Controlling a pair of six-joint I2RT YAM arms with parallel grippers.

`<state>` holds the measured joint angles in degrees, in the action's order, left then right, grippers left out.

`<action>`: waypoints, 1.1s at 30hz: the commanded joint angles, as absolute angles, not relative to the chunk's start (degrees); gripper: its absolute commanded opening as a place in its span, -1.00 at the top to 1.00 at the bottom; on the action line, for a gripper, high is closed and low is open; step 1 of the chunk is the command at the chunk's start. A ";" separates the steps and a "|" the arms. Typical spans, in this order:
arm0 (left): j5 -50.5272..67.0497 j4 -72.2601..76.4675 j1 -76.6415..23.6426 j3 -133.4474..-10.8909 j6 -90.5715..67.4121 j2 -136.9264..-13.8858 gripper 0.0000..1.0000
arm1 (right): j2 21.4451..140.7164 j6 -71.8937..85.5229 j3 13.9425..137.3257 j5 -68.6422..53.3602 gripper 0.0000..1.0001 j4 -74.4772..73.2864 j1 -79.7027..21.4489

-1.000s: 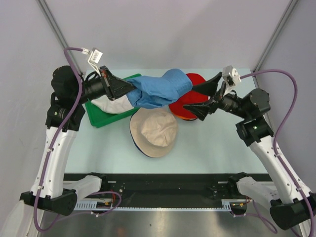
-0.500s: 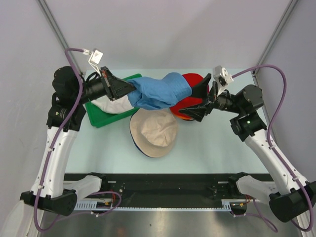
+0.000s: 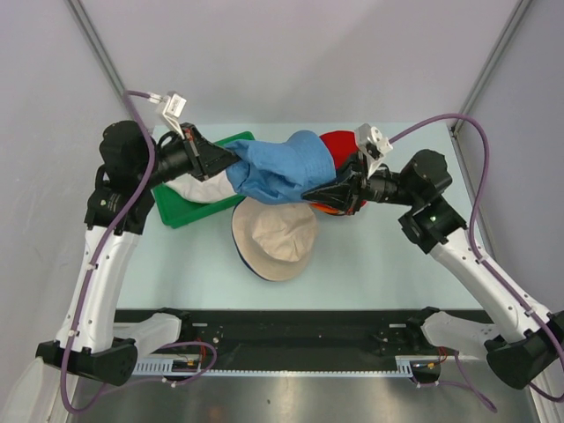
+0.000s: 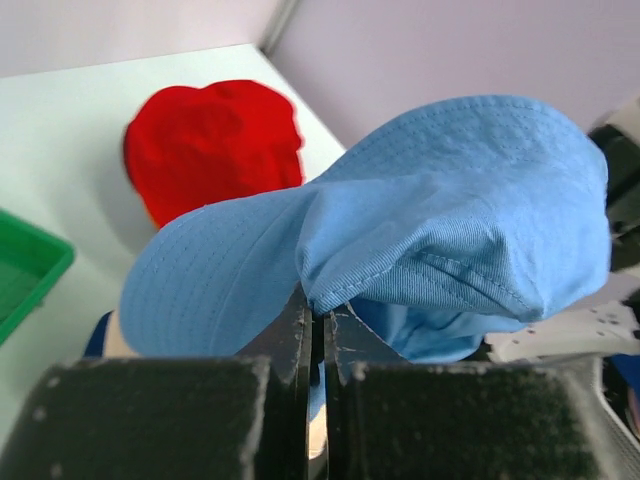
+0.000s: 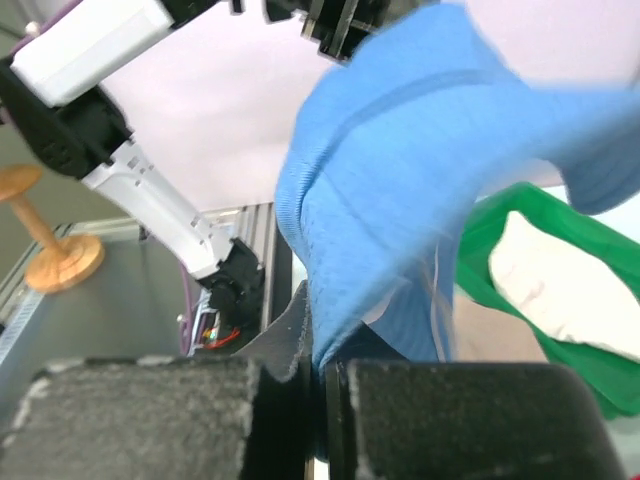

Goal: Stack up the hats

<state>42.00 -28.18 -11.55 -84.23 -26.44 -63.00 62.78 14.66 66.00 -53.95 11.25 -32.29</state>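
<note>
Left fingers (image 3: 229,160) | right fingers (image 3: 308,192) | both pinching light blue hat (image 3: 286,167)

The top camera looks down on the whole table (image 3: 379,264) from high at 6 o'clock. The wrist cameras sit close behind the left claw (image 4: 318,325) and right claw (image 5: 318,365), facing 3 and 9 o'clock. All three share the blue hat (image 3: 282,167).

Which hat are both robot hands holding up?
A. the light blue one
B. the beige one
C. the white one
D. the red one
A: the light blue hat hangs in the air between the arms, with the left gripper pinched shut on one edge and the right gripper pinched shut on the other.
</note>
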 commanded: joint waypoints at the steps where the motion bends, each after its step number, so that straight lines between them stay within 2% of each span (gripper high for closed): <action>1: 34.98 -29.71 -11.16 -84.73 -21.62 -62.67 0.99 | 59.33 13.62 68.47 -48.17 1.00 7.74 -32.34; 5: 34.98 -26.81 -11.16 -82.70 -21.80 -62.93 0.99 | 56.43 13.45 67.41 -42.72 1.00 4.76 -32.34; 9: 33.22 -29.96 -11.16 -84.55 -18.03 -64.42 0.99 | 55.46 14.67 67.24 -39.47 1.00 2.29 -32.34; 11: 32.00 -31.37 -11.16 -84.81 -17.06 -64.25 0.88 | 55.89 17.48 67.41 -37.97 1.00 2.02 -32.61; 13: 29.10 -32.60 -11.16 -85.16 -14.60 -62.59 0.56 | 57.30 21.95 67.06 -37.27 1.00 4.11 -33.57; 15: 23.51 -34.01 -11.16 -85.87 -11.71 -61.00 0.46 | 59.14 24.07 67.32 -36.57 1.00 6.14 -35.24; 20: 13.81 -43.84 -11.07 -91.31 -6.26 -57.84 0.45 | 62.48 29.51 69.26 -29.46 1.00 8.70 -42.35; 23: 10.21 -45.00 -11.07 -88.61 -5.01 -53.10 0.44 | 62.67 35.21 65.85 -26.03 1.00 10.36 -43.50; 26: 4.23 -45.52 -11.07 -85.61 -4.48 -49.75 0.25 | 60.65 41.02 58.91 -23.48 1.00 12.21 -43.42; 27: 2.74 -46.31 -10.99 -85.34 -4.31 -49.66 0.07 | 59.43 42.52 57.06 -21.47 1.00 12.48 -43.50; 29: 2.20 -46.41 -11.07 -84.82 -4.22 -49.66 -0.17 | 56.17 44.99 51.80 -18.83 1.00 11.87 -43.51; 33: 3.86 -43.70 -11.07 -82.89 -6.06 -51.33 -0.44 | 51.34 49.82 45.19 -14.86 1.00 9.14 -43.59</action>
